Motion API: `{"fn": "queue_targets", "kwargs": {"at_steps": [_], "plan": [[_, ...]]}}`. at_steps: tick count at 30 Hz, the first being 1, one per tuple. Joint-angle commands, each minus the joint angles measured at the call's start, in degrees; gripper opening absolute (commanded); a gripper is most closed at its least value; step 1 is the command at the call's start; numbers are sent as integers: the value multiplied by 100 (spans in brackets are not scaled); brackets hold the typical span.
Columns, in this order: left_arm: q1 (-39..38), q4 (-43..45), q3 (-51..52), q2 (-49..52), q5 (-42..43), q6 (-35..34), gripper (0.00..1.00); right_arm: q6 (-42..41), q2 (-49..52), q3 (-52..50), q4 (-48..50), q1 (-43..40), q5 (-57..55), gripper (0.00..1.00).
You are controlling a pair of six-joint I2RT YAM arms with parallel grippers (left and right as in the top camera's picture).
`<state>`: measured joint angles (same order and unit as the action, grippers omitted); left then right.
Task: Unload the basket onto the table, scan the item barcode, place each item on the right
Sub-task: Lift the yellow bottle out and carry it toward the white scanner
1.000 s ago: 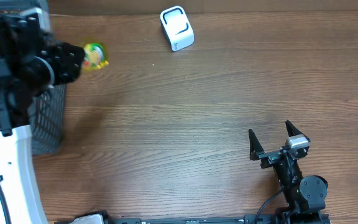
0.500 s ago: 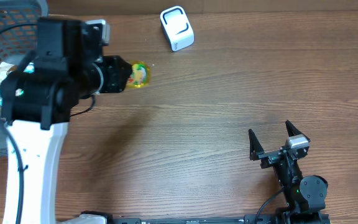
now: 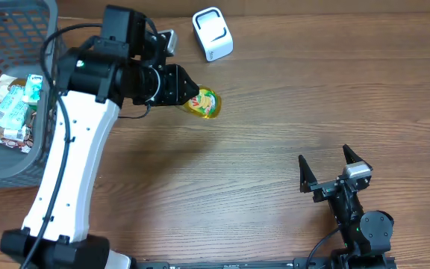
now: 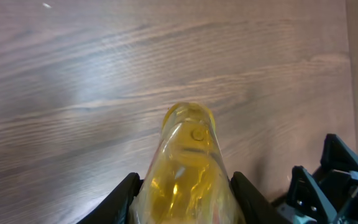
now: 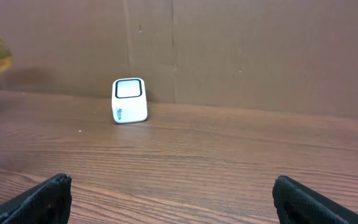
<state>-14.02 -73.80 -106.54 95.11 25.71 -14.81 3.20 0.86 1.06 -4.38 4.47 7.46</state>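
1. Now, look around the yellow bottle [image 3: 204, 104]: the white scanner [image 3: 213, 33] stands near the table's [image 3: 275, 97] back edge. It is close to the bottle but apart from it, with only bare wood between them.
2. You see a grey mesh basket [image 3: 28, 15] at the far-left corner, holding crumpled packets [image 3: 10, 113]. The left arm's white link runs just beside it.
3. Your left gripper [image 3: 191, 97] is clenched on the bottle, one finger on each side. It holds the bottle over the table with the rounded end pointing away from the wrist.
4. Your right gripper [image 3: 333, 169] sits at the front right, jaws spread wide and grasping nothing, well apart from the bottle.
5. You can make out green and red patches on the bottle's label, too small to read. A small dark mark on the scanner's side is also unreadable.
6. Note the bottle's clear, glossy yellow plastic, the scanner's rounded cube shape with a dark-rimmed window, and the table's brown wood grain.
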Motion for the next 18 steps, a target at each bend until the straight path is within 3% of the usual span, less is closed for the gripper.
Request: {"fn": "queue_targets", "kwargs": {"at_steps": [1, 10, 18], "plan": [[-201, 33, -118, 168, 369, -46, 4, 26, -4, -59, 17, -37, -33, 100], [-780, 85, -118, 356, -474, -72, 4, 26, -4, -59, 17, -37, -35, 100], [-1412, 232, -118, 391, -1797, -688, 4, 26, -4, -59, 17, -37, -35, 100]]}}
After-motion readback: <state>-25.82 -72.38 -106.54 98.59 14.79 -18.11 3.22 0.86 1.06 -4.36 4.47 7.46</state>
